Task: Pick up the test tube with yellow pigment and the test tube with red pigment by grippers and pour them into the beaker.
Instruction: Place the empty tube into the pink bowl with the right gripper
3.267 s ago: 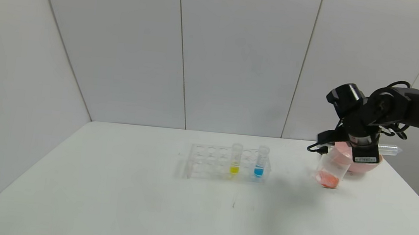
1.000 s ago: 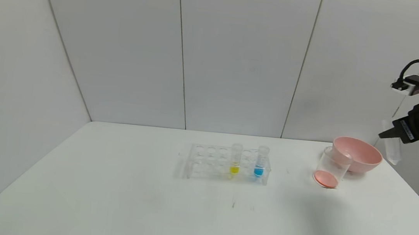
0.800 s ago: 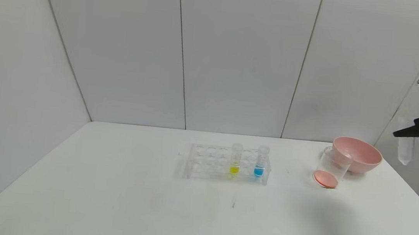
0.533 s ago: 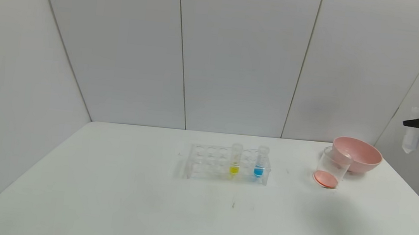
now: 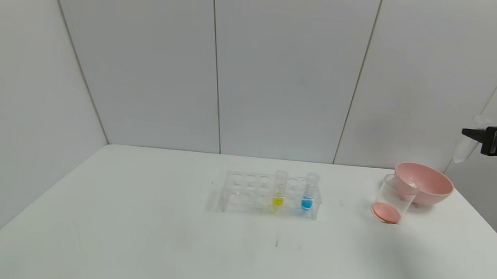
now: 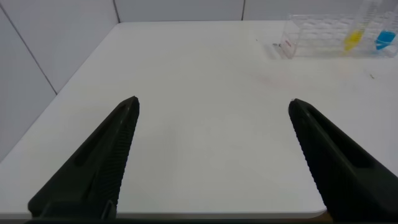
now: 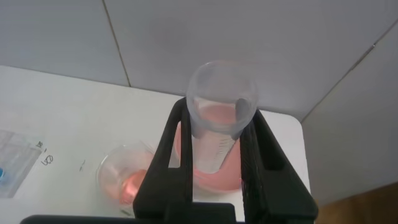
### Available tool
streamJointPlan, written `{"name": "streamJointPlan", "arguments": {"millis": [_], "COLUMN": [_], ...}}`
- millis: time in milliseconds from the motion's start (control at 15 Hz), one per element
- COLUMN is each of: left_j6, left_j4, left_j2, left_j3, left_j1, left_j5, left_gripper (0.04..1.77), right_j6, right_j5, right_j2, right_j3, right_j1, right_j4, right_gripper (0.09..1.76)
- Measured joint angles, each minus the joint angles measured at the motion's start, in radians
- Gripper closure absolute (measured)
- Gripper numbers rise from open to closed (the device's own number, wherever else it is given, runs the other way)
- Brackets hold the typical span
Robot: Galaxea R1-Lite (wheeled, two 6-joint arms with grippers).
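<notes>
My right gripper [image 5: 467, 133] hangs high at the far right, above and beyond the pink bowl, shut on a clear test tube [image 5: 464, 147] that shows no colour inside. In the right wrist view the tube [image 7: 215, 148] sits between the two fingers of that gripper [image 7: 216, 109]. The beaker [image 5: 392, 201] beside the bowl holds orange-red liquid at its bottom [image 7: 127, 182]. The test tube with yellow pigment [image 5: 279, 190] stands upright in the rack [image 5: 247, 191]. My left gripper [image 6: 212, 102] is open over bare table near the left front edge.
A tube of blue liquid [image 5: 309, 192] stands in the rack to the right of the yellow one. The pink bowl [image 5: 428, 184] sits behind the beaker, close to the table's right edge. White wall panels close the back.
The right gripper left the beaker with the tube, swung out to the right, then came back slightly leftward and higher. The tube now hangs tilted, its closed lower end to the left. Beaker, bowl and rack have not moved.
</notes>
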Motion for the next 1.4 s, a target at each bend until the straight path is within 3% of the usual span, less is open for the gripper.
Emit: {"name": "streamJointPlan", "arguments": {"millis": [133,333,800,1400], "left_j6": [0.0,0.0,0.0,0.0], "left_j4": [0.0,0.0,0.0,0.0], "left_j2": [0.0,0.0,0.0,0.0], "left_j3": [0.0,0.0,0.0,0.0], "left_j1": [0.0,0.0,0.0,0.0], "left_j5": [0.0,0.0,0.0,0.0], "left_gripper": [0.09,0.09,0.09,0.09], "right_j6": [0.01,0.015,0.072,0.075], "right_j5": [-0.025,-0.094,-0.199,-0.204], "right_j2": [0.052,0.144,0.371,0.46], "right_j3": [0.027,0.01,-0.188,-0.244], "right_j1": [0.026,0.059,0.063,0.057], "right_j4": [-0.098,-0.143,-0.144,-0.146], "right_gripper": [1.35,1.35,1.35,1.35]}}
